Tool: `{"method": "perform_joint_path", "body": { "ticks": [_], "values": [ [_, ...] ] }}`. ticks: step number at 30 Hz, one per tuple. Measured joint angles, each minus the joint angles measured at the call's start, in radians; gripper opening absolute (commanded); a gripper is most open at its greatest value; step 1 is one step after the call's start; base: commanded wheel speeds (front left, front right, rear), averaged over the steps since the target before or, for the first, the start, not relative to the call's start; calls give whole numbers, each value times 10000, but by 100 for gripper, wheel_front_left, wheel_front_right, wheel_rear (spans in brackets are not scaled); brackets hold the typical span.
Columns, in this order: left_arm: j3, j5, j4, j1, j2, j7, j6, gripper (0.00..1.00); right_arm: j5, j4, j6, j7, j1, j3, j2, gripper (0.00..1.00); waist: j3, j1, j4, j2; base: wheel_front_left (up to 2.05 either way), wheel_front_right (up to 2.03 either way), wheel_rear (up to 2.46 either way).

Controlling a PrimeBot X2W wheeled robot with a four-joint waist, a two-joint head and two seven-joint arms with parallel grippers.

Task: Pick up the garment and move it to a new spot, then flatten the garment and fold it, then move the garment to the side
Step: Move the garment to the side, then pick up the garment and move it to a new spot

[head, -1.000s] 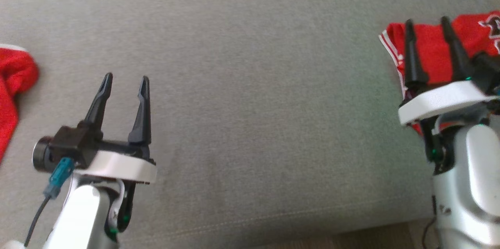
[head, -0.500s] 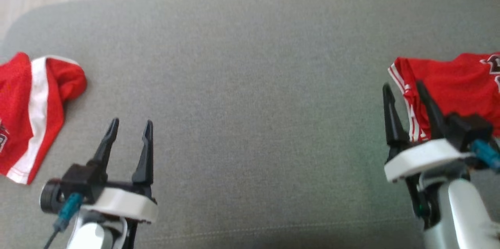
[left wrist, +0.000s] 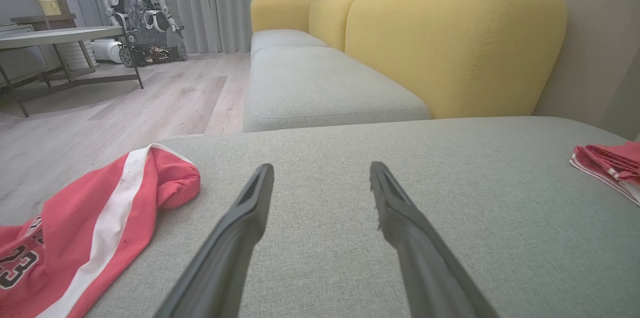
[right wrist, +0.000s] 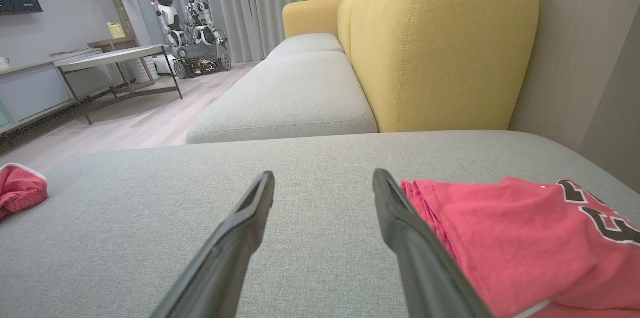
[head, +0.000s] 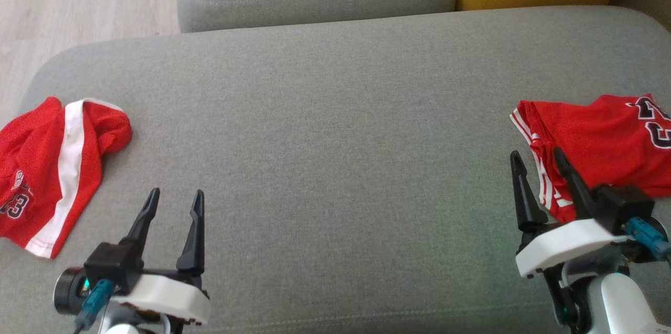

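Task piece looks like the folded red jersey with black numerals (head: 592, 135), lying flat at the right edge of the grey fabric sofa cushion (head: 335, 140). Since a second ago the right gripper (head: 537, 153) has backed off it toward the near edge, jaws wide and empty; the head camera has tilted up too. Set-aside looks done. Near the front-left corner the left gripper (head: 176, 192) is also wide and empty. A crumpled red garment with white stripe (head: 57, 166) sits at the left edge; the whole middle is free.

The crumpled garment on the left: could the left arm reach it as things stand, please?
Probably yes. The left gripper hovers open just to the right of the crumpled garment, with bare cushion between them, so nothing seems to block the way.
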Motion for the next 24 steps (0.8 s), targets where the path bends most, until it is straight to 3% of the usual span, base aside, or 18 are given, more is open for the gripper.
{"method": "perform_joint_path", "body": {
  "ticks": [17, 24],
  "values": [
    [-104, -2, -127, 83, 88, 104, 123, 100, 4, -42, 0, 79, 7, -132, 4, 100, -53, 0, 125, 0, 0, 0, 0],
    [-196, -102, -127, 4, 84, 186, 138, 100, -4, -268, 0, 100, 117, -163, 6, 100, -49, 0, 668, 0, 0, 0, 0]
  ]
}}
